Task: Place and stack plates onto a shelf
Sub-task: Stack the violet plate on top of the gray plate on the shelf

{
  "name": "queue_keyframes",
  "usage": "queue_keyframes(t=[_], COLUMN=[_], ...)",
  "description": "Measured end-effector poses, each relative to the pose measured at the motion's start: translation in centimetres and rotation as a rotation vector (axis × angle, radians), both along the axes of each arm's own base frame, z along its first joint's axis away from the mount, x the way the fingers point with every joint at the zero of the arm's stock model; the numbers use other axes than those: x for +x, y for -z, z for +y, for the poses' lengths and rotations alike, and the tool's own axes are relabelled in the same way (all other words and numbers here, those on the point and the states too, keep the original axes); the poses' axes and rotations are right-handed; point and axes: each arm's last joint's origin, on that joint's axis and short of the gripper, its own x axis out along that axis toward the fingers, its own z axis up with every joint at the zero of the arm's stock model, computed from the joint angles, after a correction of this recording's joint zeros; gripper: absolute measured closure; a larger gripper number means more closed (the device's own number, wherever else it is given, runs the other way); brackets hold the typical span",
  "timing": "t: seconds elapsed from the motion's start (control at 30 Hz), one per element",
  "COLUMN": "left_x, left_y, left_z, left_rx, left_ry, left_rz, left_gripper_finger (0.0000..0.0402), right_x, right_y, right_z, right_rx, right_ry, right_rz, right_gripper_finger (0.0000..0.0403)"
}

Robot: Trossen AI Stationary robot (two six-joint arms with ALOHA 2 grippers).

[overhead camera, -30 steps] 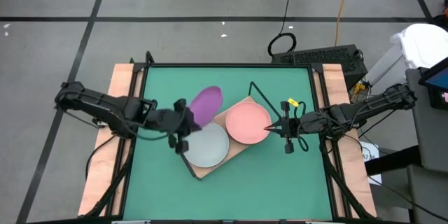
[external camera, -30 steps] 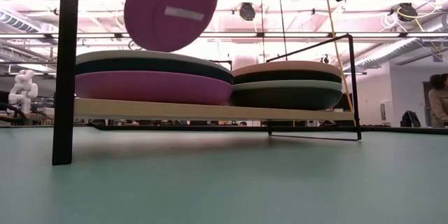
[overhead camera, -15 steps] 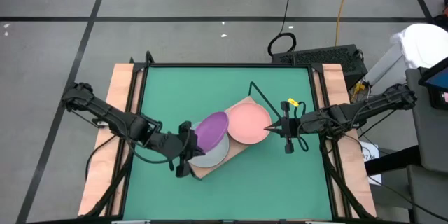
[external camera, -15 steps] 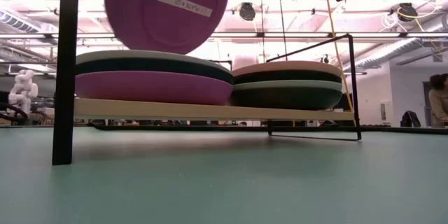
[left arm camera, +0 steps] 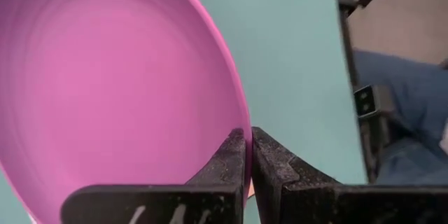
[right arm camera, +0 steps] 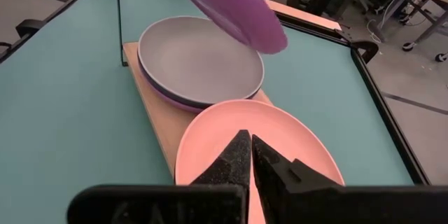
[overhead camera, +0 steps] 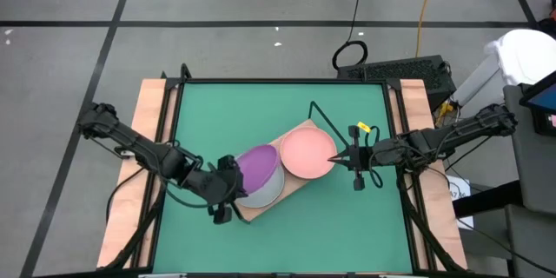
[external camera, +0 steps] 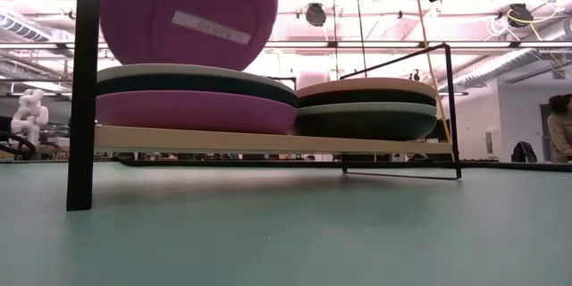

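The purple plate (overhead camera: pixel 257 164) hangs tilted over the left stack, its rim pinched between the closed fingers of the left gripper (overhead camera: pixel 228 179); in the low view its top edge is cut off. Under it the pale plate (overhead camera: pixel 265 188) tops that stack on the shelf (overhead camera: pixel 295 184), largely hidden from above. To the right, the pink plate (overhead camera: pixel 307 153) tops the 2nd stack. The right gripper (overhead camera: pixel 347 157) waits at its edge, fingers pressed together, empty.
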Motion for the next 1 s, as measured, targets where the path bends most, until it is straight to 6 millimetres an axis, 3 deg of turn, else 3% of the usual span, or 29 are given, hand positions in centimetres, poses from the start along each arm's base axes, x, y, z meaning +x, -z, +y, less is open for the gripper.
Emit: queue_keyframes(t=[0.5, 0.8, 1.0], left_x=[1.5, 1.7, 1.7], left_y=[2.2, 2.4, 2.4], left_z=[0.1, 0.0, 0.0], left_rx=[0.025, -0.006, -0.031], left_ry=[-0.035, -0.041, -0.034], left_rz=[0.089, 0.106, 0.110], left_gripper_finger=[0.0374, 0.0368, 0.0324], right_x=[0.0, 0.0, 0.0], right_y=[0.0, 0.0, 0.0], right_z=[0.0, 0.0, 0.0], right_rx=[0.000, 0.000, 0.001], right_ry=[-0.001, -0.001, -0.001], right_rz=[0.000, 0.000, 0.001], right_gripper_finger=[0.0403, 0.0403, 0.0403])
